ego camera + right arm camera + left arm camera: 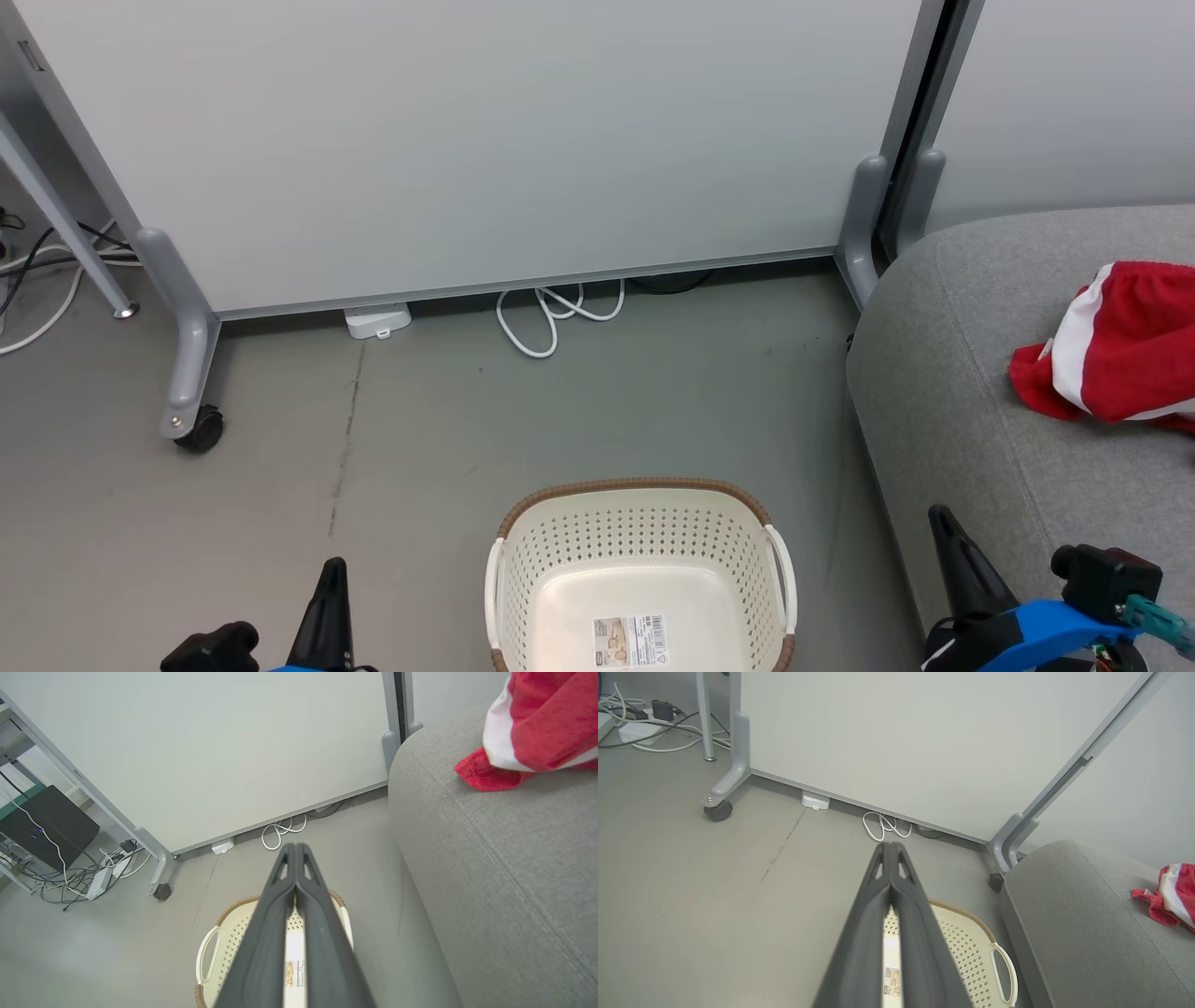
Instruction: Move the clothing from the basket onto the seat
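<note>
1. The basket (644,532) stands on the grey floor (420,467) at the lower middle of the head view. It is one oval tub of cream plastic with rows of small holes punched through its walls. A brown woven-look band runs round the rim, and there are two white loop handles, one on each side. Its smooth bottom is bare but for one printed label (630,641).
2. The clothing (1130,345) lies on the seat at the right edge of the frame. It is one crumpled heap of soft red cloth with a broad white stripe; I cannot tell how many garments are in it.
3. The seat (943,392) takes up the right side, just beside the basket. It is light grey woven upholstery with a rounded corner and stitched seams.
4. The left gripper (333,571) is at the lower left, with two long, dark, tapered fingers. Its jaws are pressed together tip to tip with nothing between them.
5. The right gripper (938,523) is at the lower right, against the seat's near edge. Its jaws are likewise closed up and hold nothing.
6. Across the top is one smooth pale panel (467,140) on grey legs. Below it are one black caster (201,431) and one looped white cable (555,322).
</note>
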